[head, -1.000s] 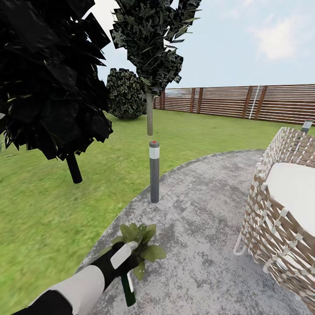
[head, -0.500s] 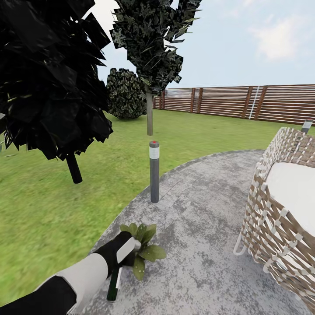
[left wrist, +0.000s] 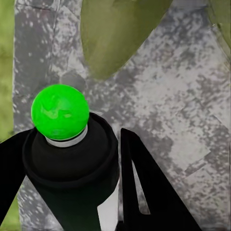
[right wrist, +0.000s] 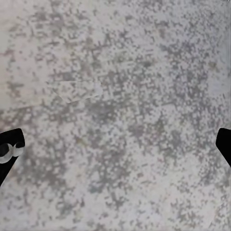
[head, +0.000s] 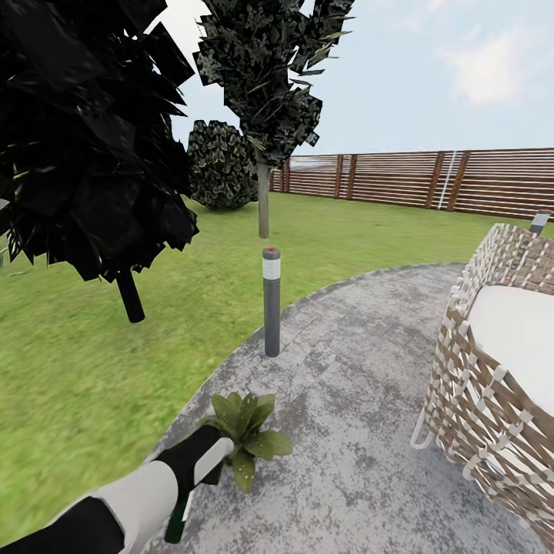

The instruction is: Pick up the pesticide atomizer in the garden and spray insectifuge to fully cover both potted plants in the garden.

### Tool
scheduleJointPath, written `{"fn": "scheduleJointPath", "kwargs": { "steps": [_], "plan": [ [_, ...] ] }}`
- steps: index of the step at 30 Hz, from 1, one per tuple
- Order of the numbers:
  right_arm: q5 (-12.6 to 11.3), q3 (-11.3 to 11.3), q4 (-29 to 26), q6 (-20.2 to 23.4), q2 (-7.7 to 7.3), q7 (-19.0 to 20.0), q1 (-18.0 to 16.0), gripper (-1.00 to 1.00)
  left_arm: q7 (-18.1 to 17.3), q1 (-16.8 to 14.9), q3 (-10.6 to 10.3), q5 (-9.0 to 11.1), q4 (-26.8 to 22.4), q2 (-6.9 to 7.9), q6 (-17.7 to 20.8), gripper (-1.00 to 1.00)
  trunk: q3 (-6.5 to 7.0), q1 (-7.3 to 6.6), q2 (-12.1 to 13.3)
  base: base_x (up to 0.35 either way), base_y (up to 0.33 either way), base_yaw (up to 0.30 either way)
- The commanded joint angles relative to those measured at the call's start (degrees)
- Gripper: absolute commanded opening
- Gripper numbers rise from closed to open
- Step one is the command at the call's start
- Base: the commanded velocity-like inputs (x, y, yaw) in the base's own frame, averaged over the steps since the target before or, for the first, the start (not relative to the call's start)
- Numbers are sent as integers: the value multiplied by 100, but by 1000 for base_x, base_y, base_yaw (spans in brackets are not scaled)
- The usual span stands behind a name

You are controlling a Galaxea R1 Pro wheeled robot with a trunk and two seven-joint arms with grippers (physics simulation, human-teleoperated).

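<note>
Left hand [head: 201, 464] is clamped on the pesticide atomizer [head: 177, 523], fingers tight around the bottle's dark body; in the head view the bottle hangs down below the hand, tilted, low over the round grey stone patio [head: 362, 369] edge, just beside the lawn [head: 77, 385]. In the left wrist view the atomizer's top reads as a bright green ball on a black collar [left wrist: 60, 111] between the black fingers [left wrist: 144, 192], with a broad leaf [left wrist: 115, 33] ahead of it. One potted plant [head: 246, 431] sits on the patio touching or nearly touching the hand's far side; its pot is hidden by leaves. Right hand [right wrist: 115, 149] is spread wide, holding nothing, just bare stone under it. A grey bollard light [head: 271, 300] stands further out on the patio rim, and a woven wicker seat [head: 492, 369] is to the right. Step in hand looks like spraying this rosette. To do it well, the nozzle probably wants pointing at the leaf centre, close but not pressing on leaves, then sweeping across the whole rosette so coverage is full. Risk: the bottle slipping in the grip or knocking the plant.
</note>
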Motion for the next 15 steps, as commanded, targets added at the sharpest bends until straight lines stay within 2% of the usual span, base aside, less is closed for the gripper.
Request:
{"fn": "scheduleJointPath", "kwargs": {
  "steps": [1,2,4,6,8,12,15],
  "plan": [
    [52,2,-3,-28,-6,4,3,100,-17,20,-49,44,23,26,-21,-100,-4,-1,-3,0,0,0],
    [63,0,29,-109,-9,6,6,100,-103,71,-68,41,61,95,-150,-100,-4,-1,-3,0,0,0],
    [85,1,274,-614,-14,9,11,100,-236,185,-147,48,116,270,-550,-100,-4,-1,-3,0,0,0],
    [105,3,368,-1148,-10,10,121,100,-354,289,-177,45,133,358,-711,-100,-4,-1,-3,0,0,0],
    [97,-1,368,-1481,-13,10,309,100,-437,335,-192,40,140,396,-780,-100,-4,-1,-3,0,0,0],
    [93,-3,350,-1677,-19,10,478,100,-517,358,-186,43,144,415,-792,-100,-4,-1,-3,0,0,0],
    [73,-4,334,-1721,-17,4,528,100,-603,275,-182,42,142,405,-527,-100,-4,-1,-3,0,0,0]
  ]
}}
